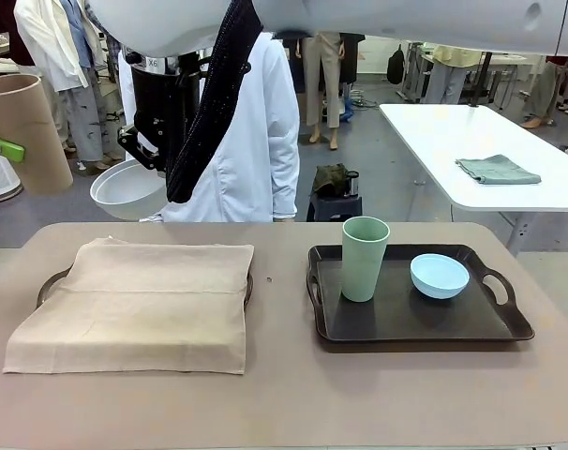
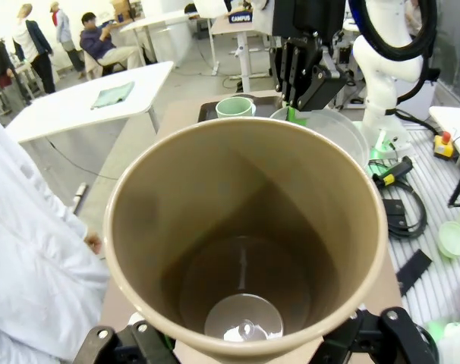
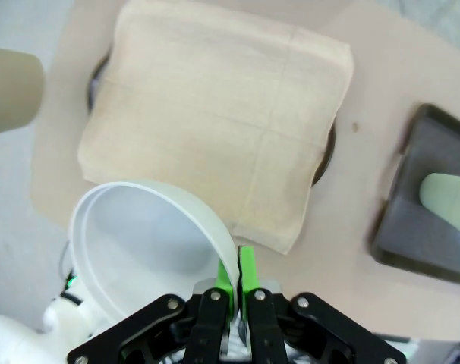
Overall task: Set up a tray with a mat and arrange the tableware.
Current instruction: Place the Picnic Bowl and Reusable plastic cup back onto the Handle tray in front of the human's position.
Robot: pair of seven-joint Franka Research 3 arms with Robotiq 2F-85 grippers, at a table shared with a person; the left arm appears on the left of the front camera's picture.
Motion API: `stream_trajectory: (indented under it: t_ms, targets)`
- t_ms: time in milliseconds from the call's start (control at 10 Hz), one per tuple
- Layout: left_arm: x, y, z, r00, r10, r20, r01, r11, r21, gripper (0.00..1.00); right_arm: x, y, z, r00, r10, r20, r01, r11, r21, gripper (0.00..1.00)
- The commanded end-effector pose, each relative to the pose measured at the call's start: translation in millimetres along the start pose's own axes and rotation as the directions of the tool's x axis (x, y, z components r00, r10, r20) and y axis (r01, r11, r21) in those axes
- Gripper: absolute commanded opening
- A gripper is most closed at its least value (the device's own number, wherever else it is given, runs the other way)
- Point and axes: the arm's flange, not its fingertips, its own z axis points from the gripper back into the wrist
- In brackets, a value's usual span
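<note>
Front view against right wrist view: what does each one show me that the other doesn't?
Front: a person in a white coat across the table, and a far table with a folded cloth. Right wrist: from above, the right gripper pinching the white bowl's rim between green pads. Both: that bowl, the mat covering a tray, the green cup on the dark tray, and the tan cup.

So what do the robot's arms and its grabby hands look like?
The right arm is smooth, round and white, with a black woven cable sleeve hanging along it. The right gripper is black, with jointed fingers, silver bolts and two bright green pads. The left gripper is black too, with the same bolted joints.
</note>
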Motion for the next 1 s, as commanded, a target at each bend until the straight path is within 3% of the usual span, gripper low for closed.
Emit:
stream_trajectory:
  t_ms: [0, 600, 900]
  targets:
    - [-24.3, 3.0, -16.2, 0.999, 0.027, -0.018, -0.027, 0.999, -0.022, 0.86, 8.8, -21.1, -44.4, 0.998, 0.069, -0.002, -0.069, 0.998, -0.013, 0.05]
    - [-123.6, 6.8, -87.2, 0.996, 0.052, -0.074, -0.062, 0.987, -0.15, 0.86, 16.5, -55.3, -165.1, 0.988, 0.116, 0.099, -0.123, 0.99, 0.064, 0.05]
    - [-128.3, 9.1, -91.0, 1.0, 0.001, 0.0, -0.001, 0.993, -0.118, 0.86, 15.7, -56.2, -169.7, 0.994, 0.071, 0.085, -0.078, 0.993, 0.089, 0.05]
